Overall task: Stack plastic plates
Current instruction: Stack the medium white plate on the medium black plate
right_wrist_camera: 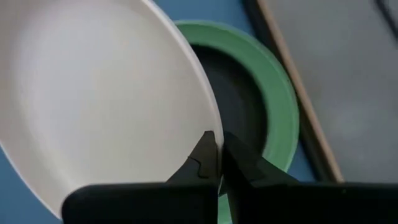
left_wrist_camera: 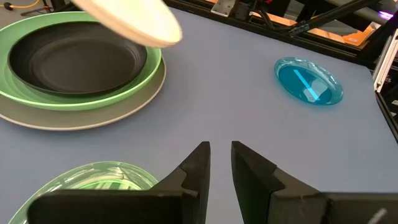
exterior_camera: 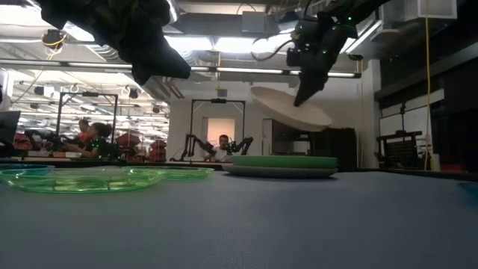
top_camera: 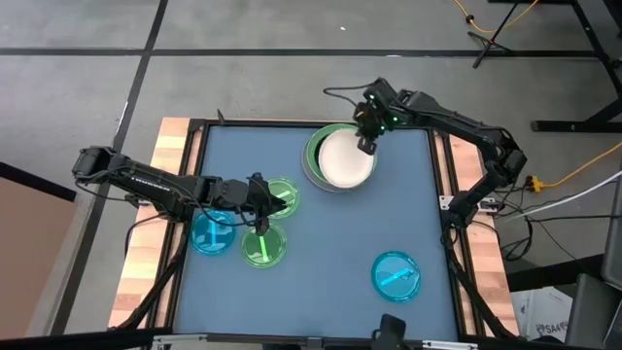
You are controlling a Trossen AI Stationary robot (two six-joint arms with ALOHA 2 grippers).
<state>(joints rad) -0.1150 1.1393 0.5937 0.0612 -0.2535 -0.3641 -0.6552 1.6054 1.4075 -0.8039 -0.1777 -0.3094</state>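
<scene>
Your right gripper (right_wrist_camera: 219, 144) has its jaws clamped on the white plate's (right_wrist_camera: 106, 93) rim, tilted above the black plate (left_wrist_camera: 74, 59); your left gripper's (left_wrist_camera: 221, 149) jaws sit nearly together.

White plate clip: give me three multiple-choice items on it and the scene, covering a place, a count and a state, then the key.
1. Where is the white plate?
A. flat on the table
B. held tilted in the air above the stack
C. under the black plate

2. How many translucent blue plates show in the high view?
A. one
B. two
C. four

3. What is the left tool doing?
A. gripping a green plate
B. nearly shut on nothing
C. holding the white plate

Key: B, the right tool pinches its rim and the low view shows it clear of the light green plate. B, one blue plate by the left arm and one blue plate apart. B, the left wrist view shows only table between its fingers.
</scene>
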